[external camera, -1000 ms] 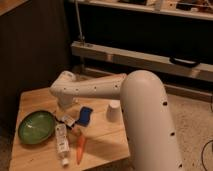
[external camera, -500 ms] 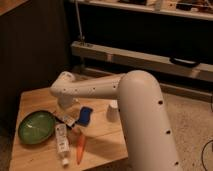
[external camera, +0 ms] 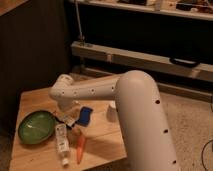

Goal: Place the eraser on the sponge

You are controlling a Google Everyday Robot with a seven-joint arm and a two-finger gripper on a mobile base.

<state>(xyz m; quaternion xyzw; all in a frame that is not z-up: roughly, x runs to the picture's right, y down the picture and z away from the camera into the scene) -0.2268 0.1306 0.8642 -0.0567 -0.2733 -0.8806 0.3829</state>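
Note:
The blue sponge (external camera: pixel 85 116) lies flat near the middle of the wooden table (external camera: pixel 35 97). Just left of it, between the sponge and the green plate (external camera: pixel 36 127), a small white and dark piece shows, which I take for the eraser (external camera: pixel 71 121). My gripper (external camera: pixel 66 116) hangs from the white wrist right over that spot, low above the tabletop. Whether it holds the eraser is unclear. The eraser is beside the sponge, not on it.
A white labelled tube (external camera: pixel 61 142) and an orange carrot (external camera: pixel 80 148) lie near the front edge. A white cup (external camera: pixel 111 111) stands right of the sponge, partly behind my forearm (external camera: pixel 135 100). A dark shelf unit and rail stand beyond the table.
My forearm has swung slightly lower and left, covering more of the cup. The gripper stays between plate and sponge, and the objects have not moved.

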